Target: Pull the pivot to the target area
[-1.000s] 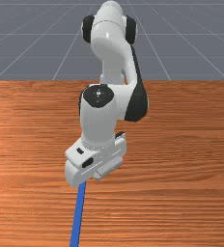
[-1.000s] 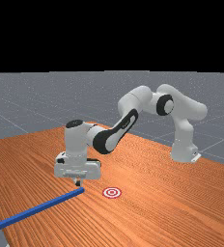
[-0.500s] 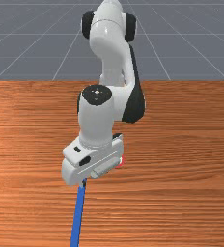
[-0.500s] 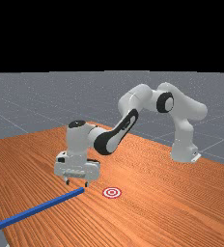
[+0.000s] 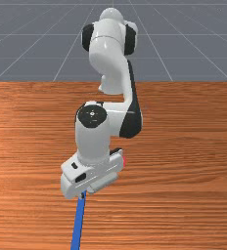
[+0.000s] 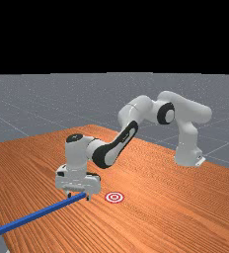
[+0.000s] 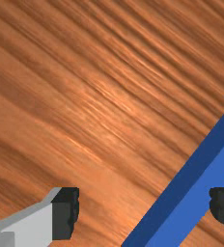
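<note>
My gripper stands open low at the near end of the blue bar in the far view. In the wrist view the gripper has its fingers wide apart, and the blue bar runs slantwise between them, closer to one finger. That finger overlaps the bar's edge; I cannot tell whether they touch. The front view has the long blue bar reaching down from below the hand. A red-and-white ringed target lies flat to the far view's right of the gripper.
The orange-brown table extends around the bar and target. The bar's outer end lies by the table edge at the far view's left. In the front view the hand covers most of the target.
The fingers have spread from close together to wide apart. My hand has come down toward the bar's end. The bar and target have stayed in place.
</note>
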